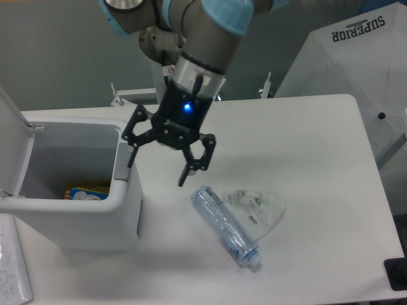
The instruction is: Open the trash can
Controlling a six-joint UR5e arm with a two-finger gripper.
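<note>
Beside the bin [70, 203] at the desk's [305, 159] left end, the end effector [158, 157] hangs with fingers spread, one by the grey tab [121, 170]. Lid [14, 136] stands upright; I'd lift straight away without knocking it shut.

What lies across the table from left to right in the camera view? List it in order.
Trash can with its lid swung up → open gripper → plastic bottle → crumpled clear wrapper.
</note>
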